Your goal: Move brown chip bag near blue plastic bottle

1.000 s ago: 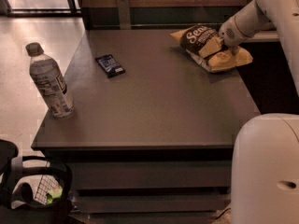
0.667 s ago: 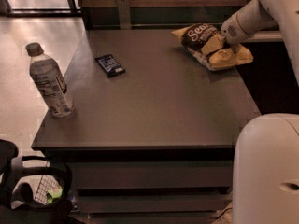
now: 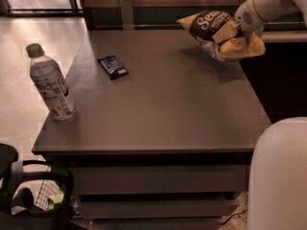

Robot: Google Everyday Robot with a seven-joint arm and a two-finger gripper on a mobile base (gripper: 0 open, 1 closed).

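Note:
The brown chip bag (image 3: 215, 28), dark brown with white script and yellow-tan ends, hangs in the air above the table's far right corner. My gripper (image 3: 236, 31) is shut on its right part, and its shadow falls on the tabletop below. The blue plastic bottle (image 3: 50, 83), clear and ribbed with a pale cap and a printed label, stands upright at the table's left front edge, far from the bag.
A small flat dark-blue packet (image 3: 112, 66) lies on the grey table (image 3: 163, 109) left of centre. A white rounded part of the robot (image 3: 280, 176) fills the lower right. A dark basket (image 3: 38, 195) sits on the floor at lower left.
The chip bag was resting on the table's far right corner; now my gripper has lifted it clear of the surface. The bottle and the packet have not moved.

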